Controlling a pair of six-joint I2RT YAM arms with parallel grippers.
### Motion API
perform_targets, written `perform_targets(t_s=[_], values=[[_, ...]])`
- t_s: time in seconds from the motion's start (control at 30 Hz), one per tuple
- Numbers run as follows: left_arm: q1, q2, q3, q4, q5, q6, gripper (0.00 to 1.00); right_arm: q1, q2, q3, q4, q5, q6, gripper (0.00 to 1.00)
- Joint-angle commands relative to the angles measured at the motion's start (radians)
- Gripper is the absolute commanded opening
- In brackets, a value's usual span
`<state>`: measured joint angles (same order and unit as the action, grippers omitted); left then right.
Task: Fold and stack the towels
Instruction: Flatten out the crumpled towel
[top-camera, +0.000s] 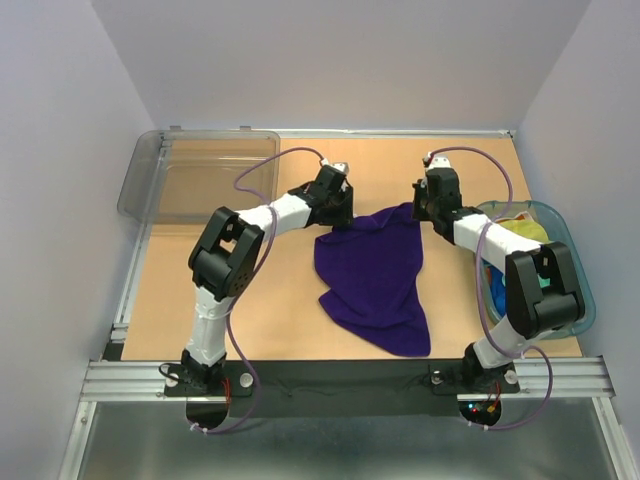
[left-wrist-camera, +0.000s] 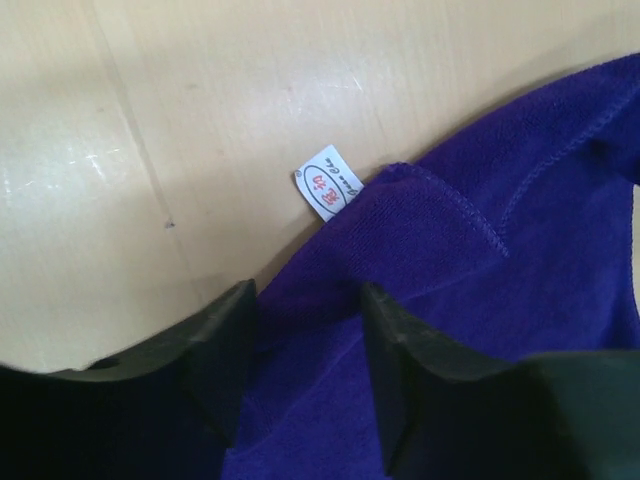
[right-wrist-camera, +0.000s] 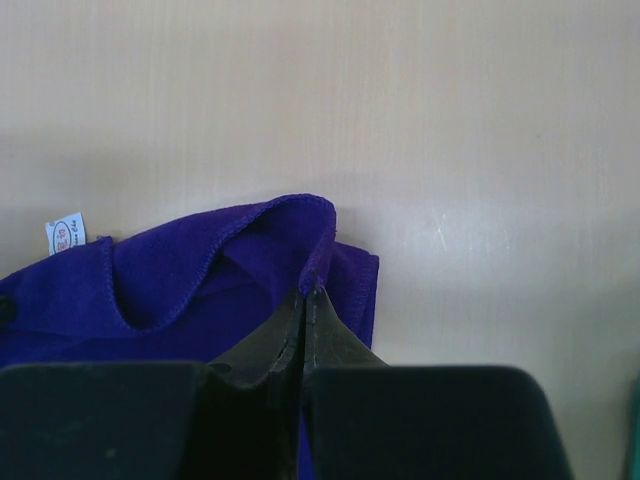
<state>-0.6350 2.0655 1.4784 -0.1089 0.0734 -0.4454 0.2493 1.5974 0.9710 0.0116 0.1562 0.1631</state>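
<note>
**Top view.** Arm bases (top-camera: 205, 372) at the near edge. Beyond them, purple towel (top-camera: 375, 280) lying crumpled on the desk (top-camera: 260, 310), long axis running near to far, its two far corners up by the pincers. Left pincer (top-camera: 337, 222) at the far-left corner, right pincer (top-camera: 428, 212) at the far-right, each nearest its own corner. Bin (top-camera: 200, 180) far left, well apart. Basket (top-camera: 578, 270) at the right edge, other towels (top-camera: 522, 232) heaped inside.

**Left wrist view.** Left pincer (left-wrist-camera: 305, 325) partly wide, astride the purple towel (left-wrist-camera: 480, 300) edge, cloth between, not clamped. Label (left-wrist-camera: 330, 187) just ahead.

**Right wrist view.** Right pincer (right-wrist-camera: 305, 300) closed on a corner of the purple towel (right-wrist-camera: 180, 290), hem bunched ahead of the tips. Likely next: left closure on its corner. Nothing in the way.
</note>
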Motion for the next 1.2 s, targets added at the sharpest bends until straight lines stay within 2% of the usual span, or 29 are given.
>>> perform_targets(t_s=[0.0, 0.07, 0.13, 0.17, 0.43, 0.53, 0.57, 0.67, 0.77, 0.93, 1.17], values=[[-0.038, -0.022, -0.029, 0.035, -0.053, -0.004, 0.52, -0.004, -0.04, -0.023, 0.059, -0.023, 0.024, 0.02], [-0.057, -0.028, -0.043, 0.041, -0.064, -0.001, 0.45, -0.004, -0.047, -0.028, 0.067, -0.029, 0.032, 0.02], [-0.087, -0.038, -0.067, 0.044, -0.118, 0.002, 0.31, -0.002, -0.054, -0.037, 0.068, -0.032, 0.041, 0.01], [-0.098, -0.042, -0.078, 0.046, -0.141, 0.005, 0.28, -0.004, -0.062, -0.04, 0.07, -0.035, 0.045, 0.01], [-0.254, -0.071, -0.23, 0.074, -0.221, -0.032, 0.24, -0.004, -0.116, -0.112, 0.088, 0.06, 0.128, 0.01], [-0.311, -0.116, -0.291, 0.068, -0.311, -0.061, 0.23, -0.004, -0.134, -0.14, 0.094, 0.085, 0.165, 0.01], [-0.325, -0.158, -0.321, 0.063, -0.389, -0.09, 0.13, -0.004, -0.14, -0.156, 0.103, 0.098, 0.173, 0.01], [-0.338, -0.228, -0.365, 0.051, -0.503, -0.13, 0.0, -0.004, -0.158, -0.176, 0.125, 0.097, 0.19, 0.01], [-0.328, -0.281, -0.366, 0.046, -0.552, -0.109, 0.0, -0.004, -0.16, -0.181, 0.14, 0.063, 0.199, 0.01], [-0.302, -0.277, -0.25, -0.004, -0.627, -0.038, 0.0, -0.004, -0.159, -0.146, 0.145, 0.019, 0.202, 0.01], [-0.295, -0.34, -0.159, -0.078, -0.833, 0.042, 0.0, -0.002, -0.209, -0.127, 0.145, 0.032, 0.184, 0.01]])
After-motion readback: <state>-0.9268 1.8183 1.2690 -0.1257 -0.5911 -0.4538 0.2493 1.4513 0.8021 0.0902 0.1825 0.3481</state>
